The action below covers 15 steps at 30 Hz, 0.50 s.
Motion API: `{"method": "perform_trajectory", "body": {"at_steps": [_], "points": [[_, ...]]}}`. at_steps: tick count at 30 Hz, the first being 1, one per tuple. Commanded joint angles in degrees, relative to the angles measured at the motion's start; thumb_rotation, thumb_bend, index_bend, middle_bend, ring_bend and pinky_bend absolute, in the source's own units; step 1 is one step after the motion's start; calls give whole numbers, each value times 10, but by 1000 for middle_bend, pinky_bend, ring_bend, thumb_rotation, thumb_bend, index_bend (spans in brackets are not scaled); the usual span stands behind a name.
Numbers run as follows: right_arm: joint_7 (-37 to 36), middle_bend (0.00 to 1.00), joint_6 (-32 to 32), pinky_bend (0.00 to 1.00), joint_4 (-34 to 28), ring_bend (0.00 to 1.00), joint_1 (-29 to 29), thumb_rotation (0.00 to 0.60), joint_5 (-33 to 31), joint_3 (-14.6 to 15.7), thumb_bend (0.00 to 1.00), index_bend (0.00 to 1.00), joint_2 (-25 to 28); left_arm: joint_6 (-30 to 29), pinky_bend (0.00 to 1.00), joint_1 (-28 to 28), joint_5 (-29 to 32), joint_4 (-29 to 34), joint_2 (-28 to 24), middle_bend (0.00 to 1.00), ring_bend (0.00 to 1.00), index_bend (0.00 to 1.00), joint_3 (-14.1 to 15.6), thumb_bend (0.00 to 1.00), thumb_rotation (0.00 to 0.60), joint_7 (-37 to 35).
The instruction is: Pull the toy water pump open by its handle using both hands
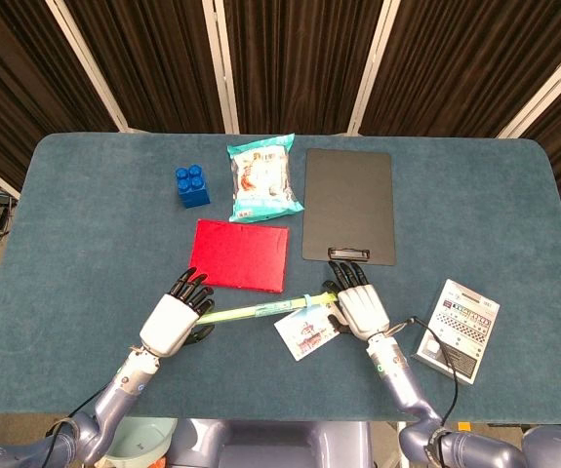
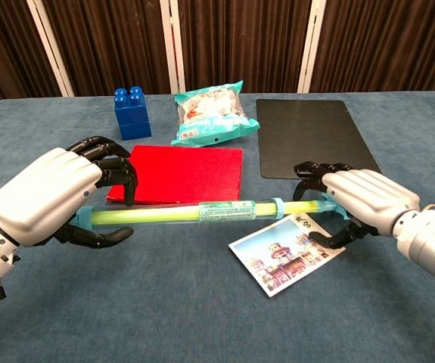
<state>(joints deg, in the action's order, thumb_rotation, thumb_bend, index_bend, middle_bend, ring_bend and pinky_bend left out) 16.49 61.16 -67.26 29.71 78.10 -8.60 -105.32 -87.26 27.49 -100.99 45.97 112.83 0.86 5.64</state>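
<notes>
Hiding pump handle: right hand [image 2: 368,198] | left hand [image 2: 47,195] covers barrel [image 2: 172,214] end

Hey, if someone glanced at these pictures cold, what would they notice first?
Probably the long yellow-green pump lying across the near middle of the table, with the left hand curled around one end and the right hand over its handle end. Behind it lies a bright red sheet.

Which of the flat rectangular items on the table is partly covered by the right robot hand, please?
The postcard with the building picture, lying just below the pump; the right robot hand overlaps its corner. The hand also overlaps the black clipboard's near edge, but not the red sheet.
</notes>
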Motion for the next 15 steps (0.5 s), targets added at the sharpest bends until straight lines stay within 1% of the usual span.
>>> {"method": "perform_trajectory", "body": {"at_steps": [1,7,12,15], "points": [[-11,0,-4,0,11,0,6,600,4,0,299,385,-8,-1,143,0,-1,2,0,358,171,755,2,441,600,2],[-28,0,-8,0,40,0,15,600,10,3,325,540,-21,-2,143,-1,2,6,-4,358,172,755,2,440,600,2],[-39,0,-13,0,67,0,22,600,13,3,356,578,-25,-11,143,-3,-1,14,-11,357,171,755,4,440,600,1],[-44,8,-18,0,74,0,25,600,12,2,366,620,-20,-26,143,-7,-8,22,-18,357,171,755,10,440,600,2]]}}
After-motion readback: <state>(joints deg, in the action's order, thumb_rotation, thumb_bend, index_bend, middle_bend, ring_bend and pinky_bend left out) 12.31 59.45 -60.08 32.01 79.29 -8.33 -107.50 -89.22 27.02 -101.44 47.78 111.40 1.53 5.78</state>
